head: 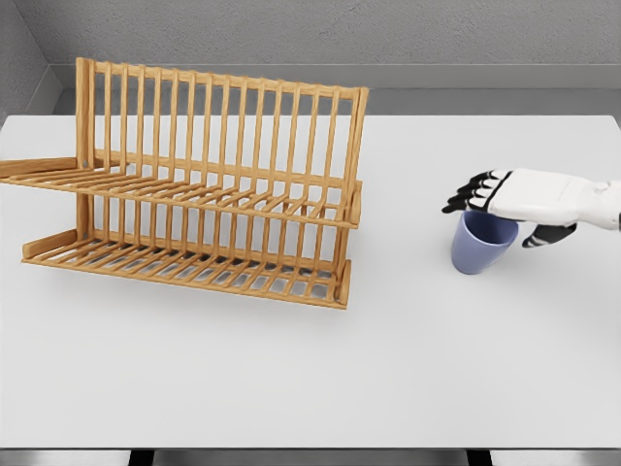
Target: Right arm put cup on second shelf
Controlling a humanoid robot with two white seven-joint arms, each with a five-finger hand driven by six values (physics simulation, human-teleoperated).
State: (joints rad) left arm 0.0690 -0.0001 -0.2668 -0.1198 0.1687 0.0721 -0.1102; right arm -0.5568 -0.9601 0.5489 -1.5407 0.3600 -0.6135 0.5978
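Right hand (pixel 514 199) enters from the right, palm down over the cup (pixel 479 243); fingers (pixel 464 200) reach past the rim, thumb beside the wall. Whether they grip it: cannot tell. Cup leans slightly on the table (pixel 408 369), well apart from the 2-shelf wooden rack (pixel 204 184) beyond the fingertips.

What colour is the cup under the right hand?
The cup is a muted blue-purple, seen in the head view.

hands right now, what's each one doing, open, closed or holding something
Left hand: not in view.
Right hand: over the rim of the blue-purple plastic cup, thumb on one side and fingers on the other; a firm grip cannot be told.
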